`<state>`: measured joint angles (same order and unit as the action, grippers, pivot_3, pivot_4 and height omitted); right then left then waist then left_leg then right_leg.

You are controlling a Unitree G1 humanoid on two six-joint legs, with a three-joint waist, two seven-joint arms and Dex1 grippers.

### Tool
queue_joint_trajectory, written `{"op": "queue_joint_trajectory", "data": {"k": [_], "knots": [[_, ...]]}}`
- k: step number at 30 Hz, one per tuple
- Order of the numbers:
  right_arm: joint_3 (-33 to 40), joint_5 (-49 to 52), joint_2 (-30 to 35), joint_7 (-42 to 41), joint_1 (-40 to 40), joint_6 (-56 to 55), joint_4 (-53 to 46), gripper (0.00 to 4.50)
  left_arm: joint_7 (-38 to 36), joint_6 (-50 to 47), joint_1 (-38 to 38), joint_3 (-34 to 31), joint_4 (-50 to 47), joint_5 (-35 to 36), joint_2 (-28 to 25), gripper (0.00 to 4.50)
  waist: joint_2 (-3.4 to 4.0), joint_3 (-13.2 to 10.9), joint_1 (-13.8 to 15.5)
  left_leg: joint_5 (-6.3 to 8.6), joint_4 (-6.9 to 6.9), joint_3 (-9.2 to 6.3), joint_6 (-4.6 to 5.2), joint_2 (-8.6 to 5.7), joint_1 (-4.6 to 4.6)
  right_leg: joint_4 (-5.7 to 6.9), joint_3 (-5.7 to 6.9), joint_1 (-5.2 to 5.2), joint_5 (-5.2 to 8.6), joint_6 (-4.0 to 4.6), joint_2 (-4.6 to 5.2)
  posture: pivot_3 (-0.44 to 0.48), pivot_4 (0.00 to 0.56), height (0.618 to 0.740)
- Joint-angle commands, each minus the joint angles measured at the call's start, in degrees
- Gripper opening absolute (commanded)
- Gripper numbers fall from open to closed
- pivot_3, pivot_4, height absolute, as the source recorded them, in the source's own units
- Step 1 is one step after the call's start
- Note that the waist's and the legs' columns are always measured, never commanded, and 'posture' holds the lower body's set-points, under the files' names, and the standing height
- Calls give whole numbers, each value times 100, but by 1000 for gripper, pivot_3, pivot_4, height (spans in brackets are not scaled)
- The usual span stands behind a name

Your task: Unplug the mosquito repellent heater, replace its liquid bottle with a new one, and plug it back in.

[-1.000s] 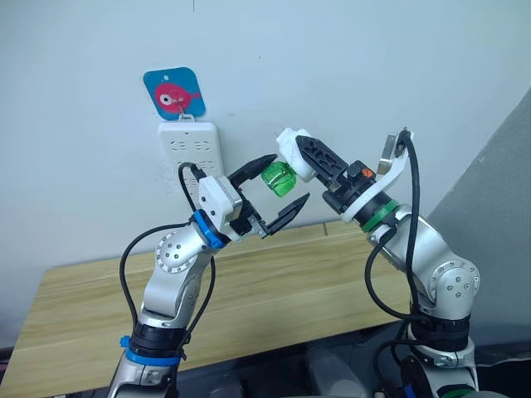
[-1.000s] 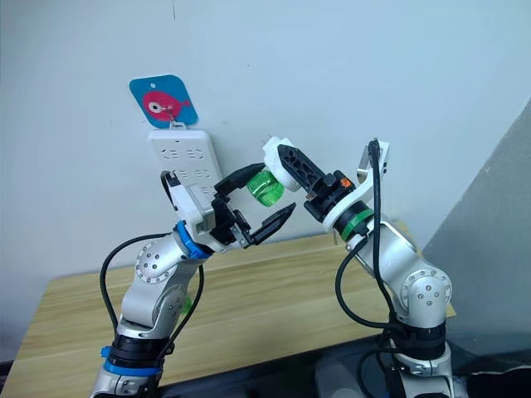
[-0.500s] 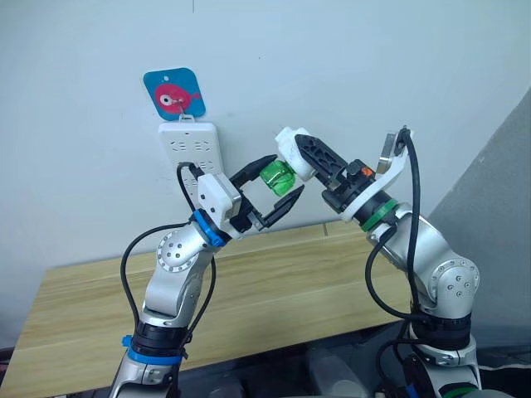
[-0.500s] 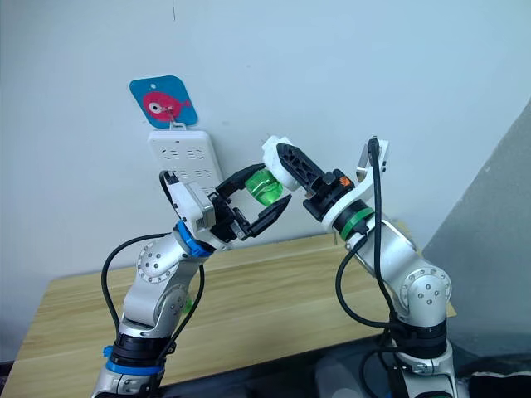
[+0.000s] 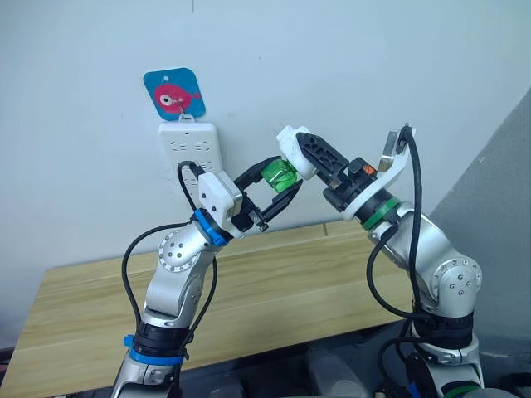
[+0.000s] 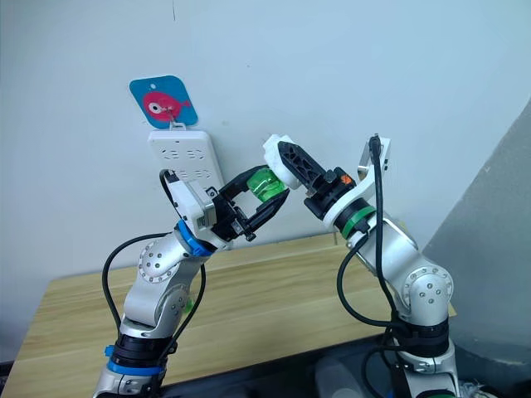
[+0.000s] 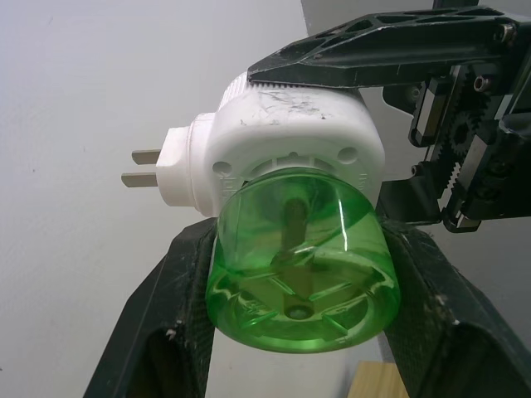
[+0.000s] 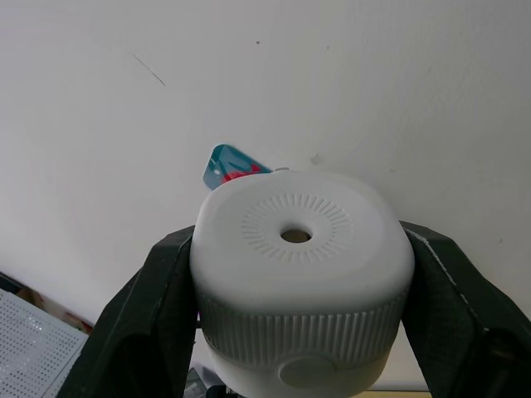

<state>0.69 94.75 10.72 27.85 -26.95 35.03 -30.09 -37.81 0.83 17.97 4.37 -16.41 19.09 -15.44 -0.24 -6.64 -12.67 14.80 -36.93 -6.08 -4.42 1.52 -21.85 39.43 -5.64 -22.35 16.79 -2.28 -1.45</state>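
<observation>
We hold the mosquito repellent heater (image 5: pixel 292 149) up in the air in front of the wall, our right gripper (image 5: pixel 300 154) clamped on its white body. Our left gripper (image 5: pixel 280 179) closes on the green liquid bottle (image 7: pixel 300 261) screwed into the heater's socket. The prongs (image 7: pixel 146 167) are free of the wall-hung power strip (image 5: pixel 189 153).

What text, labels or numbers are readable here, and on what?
None readable.
Wall tag: a pink fish picture, no words.
Power strip: socket slots, no legible print.
Mosquito repellent heater: no markings.
Green bottle: moulded ribs, no label.
</observation>
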Motion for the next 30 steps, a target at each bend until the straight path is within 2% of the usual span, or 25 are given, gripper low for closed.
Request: {"op": "queue_joint_trajectory", "data": {"k": [1, 2, 3, 8, 14, 20, 24, 30], "knots": [[22, 186, 43, -108, -31, -74, -263, 3939, 64, 162, 54, -74, -172, -7, 2, 2289, 0, 0, 0, 0, 0, 0, 0, 0, 0, 0, 0, 0, 0, 0, 0, -219, 50, 736], [28, 213, 68, -151, -14, -70, -284, 4389, 41, 172, 50, -69, -164, -4, -7, 2289, 0, 0, 0, 0, 0, 0, 0, 0, 0, 0, 0, 0, 0, 0, 0, -219, 50, 736], [33, 241, 96, -174, 0, -63, -300, 4500, 7, 187, 48, -62, -161, 9, -18, 2289, 0, 0, 0, 0, 0, 0, 0, 0, 0, 0, 0, 0, 0, 0, 0, -219, 50, 736], [234, 681, 755, -435, 255, 205, -412, 4500, -301, 281, 5, -75, -72, 144, -144, 2289, 0, 0, 4, 0, -1, 0, 0, 0, 0, -3, 0, 2, 0, 0, 0, -219, 50, 736], [1075, 1654, 2897, -1830, 1095, 1265, -214, 4500, -1332, 262, 33, -15, 203, 548, -554, 2289, 2, 0, 34, 0, 0, 3, 1, -4, -4, -23, -6, 8, 1, -1, 0, -248, 63, 736], [1640, 1825, 4557, -3603, 1461, 2401, 441, 4500, -2629, 692, -18, 133, 499, 720, -971, 2289, 6, 1, 7, 2, 2, 19, 4, 8, 2, -38, -21, 17, 1, -2, -16, -270, 77, 736], [1316, 1825, 5020, -4030, 1307, 2698, 698, 4500, -3201, 969, 5, 234, 584, 791, -1076, 2289, 5, -1, 4, 4, 2, 26, 6, 13, 6, -41, -26, 17, 1, -3, -19, -274, 86, 736], [717, 1825, 5062, -4264, 904, 2882, 841, 4500, -3473, 1155, 6, 274, 624, 788, -1044, 2289, 3, -9, 0, 5, 1, 35, 8, 13, 6, -45, -37, 14, 2, -4, -19, -271, 97, 736]]}}
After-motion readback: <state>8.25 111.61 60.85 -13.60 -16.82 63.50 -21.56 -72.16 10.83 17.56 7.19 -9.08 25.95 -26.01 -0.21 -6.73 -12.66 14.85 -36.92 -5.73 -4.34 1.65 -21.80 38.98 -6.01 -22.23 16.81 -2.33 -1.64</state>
